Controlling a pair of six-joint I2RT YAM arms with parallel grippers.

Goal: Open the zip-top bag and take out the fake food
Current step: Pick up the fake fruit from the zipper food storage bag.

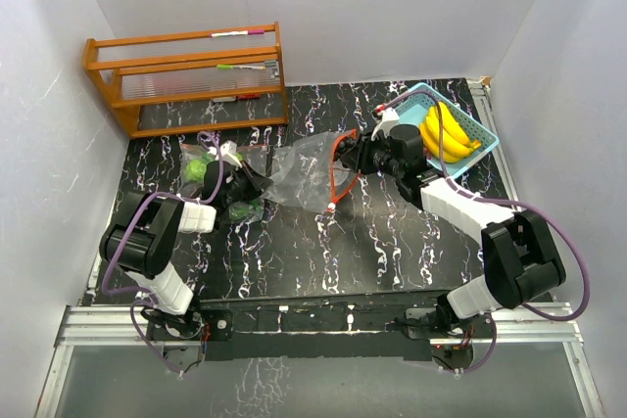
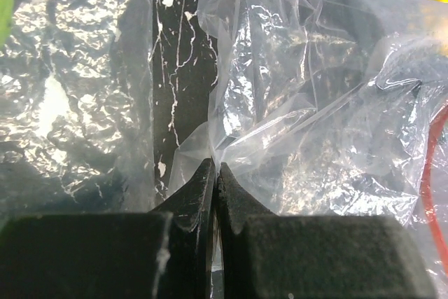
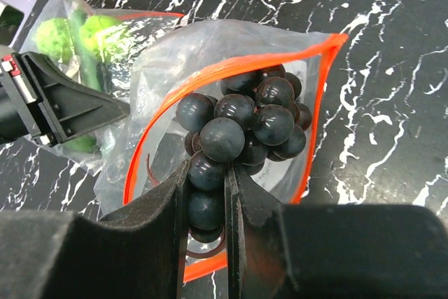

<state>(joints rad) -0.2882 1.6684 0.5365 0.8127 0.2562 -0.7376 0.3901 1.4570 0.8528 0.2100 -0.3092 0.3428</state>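
Dark purple glossy plastic grape cluster (image 3: 238, 124); clear crinkled plastic bag (image 3: 175, 54), orange-red zip rim; black tabletop (image 3: 392, 103), white marble veins.

Bright even light; glare on bag (image 2: 308, 103); foreground perhaps soft.

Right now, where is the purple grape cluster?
Right wrist view, centre: the grape cluster is gripped by the right end effector at the open orange-rimmed mouth of the zip-top bag.
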